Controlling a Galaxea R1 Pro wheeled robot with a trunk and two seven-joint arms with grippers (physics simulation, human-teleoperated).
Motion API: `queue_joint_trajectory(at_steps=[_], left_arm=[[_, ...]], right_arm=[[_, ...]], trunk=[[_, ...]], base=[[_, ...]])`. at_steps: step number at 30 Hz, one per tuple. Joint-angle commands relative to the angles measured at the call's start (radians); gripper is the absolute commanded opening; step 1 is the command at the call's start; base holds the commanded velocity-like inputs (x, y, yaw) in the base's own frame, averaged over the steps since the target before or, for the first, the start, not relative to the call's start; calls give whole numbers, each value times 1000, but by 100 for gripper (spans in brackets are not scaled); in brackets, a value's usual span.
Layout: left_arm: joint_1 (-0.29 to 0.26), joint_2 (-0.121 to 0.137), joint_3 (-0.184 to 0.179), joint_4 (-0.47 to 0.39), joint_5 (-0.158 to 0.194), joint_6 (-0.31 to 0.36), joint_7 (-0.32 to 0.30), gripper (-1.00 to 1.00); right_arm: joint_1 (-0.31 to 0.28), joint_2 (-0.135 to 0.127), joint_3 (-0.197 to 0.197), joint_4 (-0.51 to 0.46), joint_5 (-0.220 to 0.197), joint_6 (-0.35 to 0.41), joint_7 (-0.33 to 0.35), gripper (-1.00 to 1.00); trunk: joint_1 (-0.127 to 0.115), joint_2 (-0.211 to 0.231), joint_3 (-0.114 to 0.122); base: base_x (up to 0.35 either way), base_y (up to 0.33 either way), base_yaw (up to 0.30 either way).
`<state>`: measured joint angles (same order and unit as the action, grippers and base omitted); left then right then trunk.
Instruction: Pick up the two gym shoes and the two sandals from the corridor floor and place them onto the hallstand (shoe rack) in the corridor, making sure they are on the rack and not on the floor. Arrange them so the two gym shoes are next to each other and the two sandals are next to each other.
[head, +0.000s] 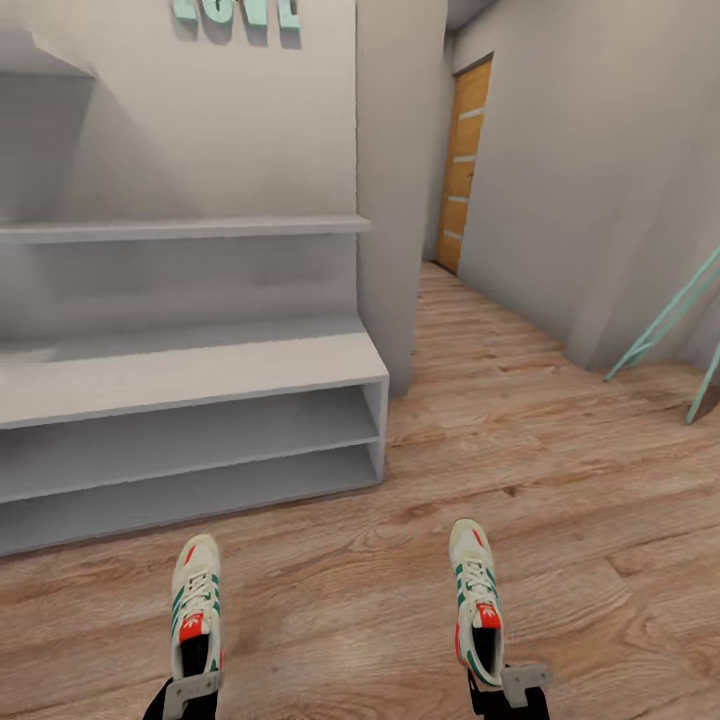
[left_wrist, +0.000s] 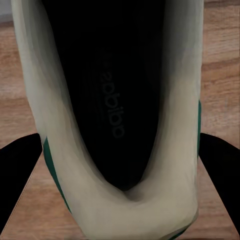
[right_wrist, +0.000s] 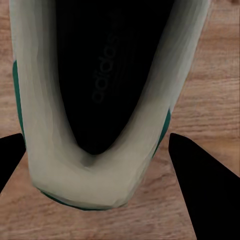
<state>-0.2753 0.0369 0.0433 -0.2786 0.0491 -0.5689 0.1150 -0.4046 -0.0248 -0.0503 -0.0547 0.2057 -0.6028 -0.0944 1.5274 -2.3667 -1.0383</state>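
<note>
Two cream-white gym shoes with green stripes and red-orange tongues point toward the hallstand (head: 200, 375), a pale grey bench with two open shelf tiers and wall shelves above. My left gripper (head: 190, 692) is shut on the heel of the left gym shoe (head: 195, 600); in the left wrist view its dark fingers (left_wrist: 20, 175) press both sides of that shoe (left_wrist: 165, 165). My right gripper (head: 508, 690) is shut on the heel of the right gym shoe (head: 473, 590), seen up close (right_wrist: 55, 165) in the right wrist view. Both shoes hang just over the corridor floor (head: 560, 480). The sandals are out of view.
A grey wall corner (head: 400, 200) juts out right of the hallstand. The corridor runs back to an orange door (head: 462, 165). Teal slanted legs (head: 665, 325) stand at the right wall. Teal letters (head: 240, 12) hang above the shelves.
</note>
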Motion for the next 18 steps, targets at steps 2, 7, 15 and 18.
queue_joint_trajectory(at_steps=[2, 7, 15, 18], left_arm=[[-1, 0, 0, 1, 5, -3, 0, -100], [-1, -1, -1, 1, 4, -3, 0, -100], [-1, -2, -2, 1, 5, -3, 0, -100], [-1, -2, -2, 1, 5, -3, 0, -100]], right_arm=[[0, -1, -5, 0, 11, -2, -5, -100], [0, 0, -5, 1, 12, -1, -5, -100], [0, 0, -6, 0, 11, 0, -4, -100], [0, -1, -5, 0, 12, 0, -3, -100]], trunk=[[0, 0, -1], [0, 0, -1], [0, 0, -1], [0, 0, -1]], base=[[0, 0, 276], [0, -106, 276], [0, -259, 223], [0, -273, 45]])
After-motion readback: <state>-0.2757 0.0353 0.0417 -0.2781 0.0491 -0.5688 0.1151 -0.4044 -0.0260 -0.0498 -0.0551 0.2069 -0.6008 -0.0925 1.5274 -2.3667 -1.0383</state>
